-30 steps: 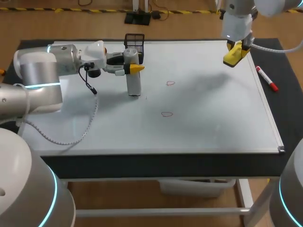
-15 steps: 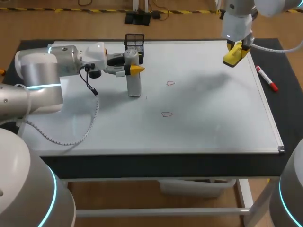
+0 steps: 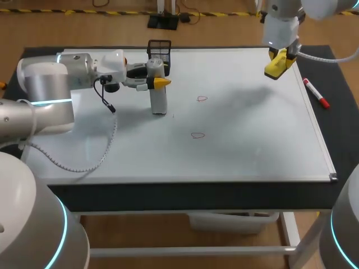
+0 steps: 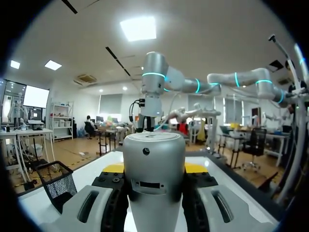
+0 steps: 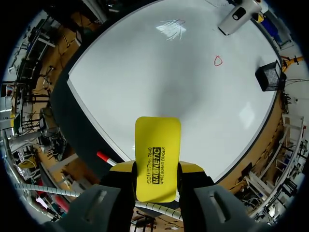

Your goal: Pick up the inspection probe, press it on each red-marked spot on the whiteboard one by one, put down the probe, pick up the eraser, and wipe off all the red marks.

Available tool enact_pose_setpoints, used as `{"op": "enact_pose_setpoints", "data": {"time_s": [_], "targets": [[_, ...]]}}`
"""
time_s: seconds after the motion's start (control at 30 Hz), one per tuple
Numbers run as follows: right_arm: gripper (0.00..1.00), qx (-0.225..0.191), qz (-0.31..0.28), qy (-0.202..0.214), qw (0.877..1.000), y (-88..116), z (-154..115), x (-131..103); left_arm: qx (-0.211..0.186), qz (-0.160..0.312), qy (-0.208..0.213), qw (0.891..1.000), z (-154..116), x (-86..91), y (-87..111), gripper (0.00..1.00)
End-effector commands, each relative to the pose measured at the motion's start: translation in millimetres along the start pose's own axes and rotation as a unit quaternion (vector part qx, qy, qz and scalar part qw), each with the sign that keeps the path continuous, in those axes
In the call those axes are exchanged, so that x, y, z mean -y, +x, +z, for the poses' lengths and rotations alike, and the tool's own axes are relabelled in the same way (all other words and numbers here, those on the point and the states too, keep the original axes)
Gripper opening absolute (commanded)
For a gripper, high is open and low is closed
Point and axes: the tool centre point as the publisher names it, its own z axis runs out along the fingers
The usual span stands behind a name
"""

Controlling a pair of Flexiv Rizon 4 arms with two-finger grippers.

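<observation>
L: my left gripper (image 3: 157, 75) closed around probe (image 3: 159, 101) | probe silver-white, upright, foot on whiteboard (image 3: 241, 145), near red mark (image 3: 202, 99) | R: my right gripper (image 3: 277, 64) clamps yellow eraser (image 5: 157, 159) above board's far right corner

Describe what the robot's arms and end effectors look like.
The left arm and right arm are rounded silver-white tubes with glowing cyan rings. The left end effector and right end effector have grey-and-black fingers with yellow tips. A black cable and coiled white cable hang by the left wrist.
</observation>
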Motion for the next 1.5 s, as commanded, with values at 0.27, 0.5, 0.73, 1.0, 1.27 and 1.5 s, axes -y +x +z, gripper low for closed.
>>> {"op": "enact_pose_setpoints", "data": {"time_s": [0.27, 0.5, 0.73, 1.0, 1.27, 1.5], "targets": [[0.0, -0.001, -0.001, 0.001, 1.0, 1, -1, 0, -0.004, 0.003, -0.002, 1.0, 2, 0.4, 0.8, 0.0], [0.0, -0.001, -0.001, 0.001, 1.0, 1, -1, 0, -0.002, 0.005, -0.003, 1.0, 0, 4.3, 0.9, 0.0], [0.0, -0.001, -0.001, 0.001, 1.0, 1, -1, 0, 0.004, 0.02, 0.002, 1.0, -3, 22.9, -2.4, 0.0], [0.0, -0.001, -0.001, 0.001, 1.0, 1, -1, 0, 0.038, 0.041, 0.012, 0.998, -24, 49.7, -26.6, 0.0], [0.0, -0.001, -0.001, 0.001, 1.0, 1, -1, 0, 0.098, 0.052, 0.013, 0.994, -66, 65.7, -58.8, 0.0], [0.0, -0.001, -0.001, 0.001, 1.0, 1, -1, 0, 0.145, 0.06, 0.009, 0.988, -106, 76.3, -83.2, 0.0]]}}
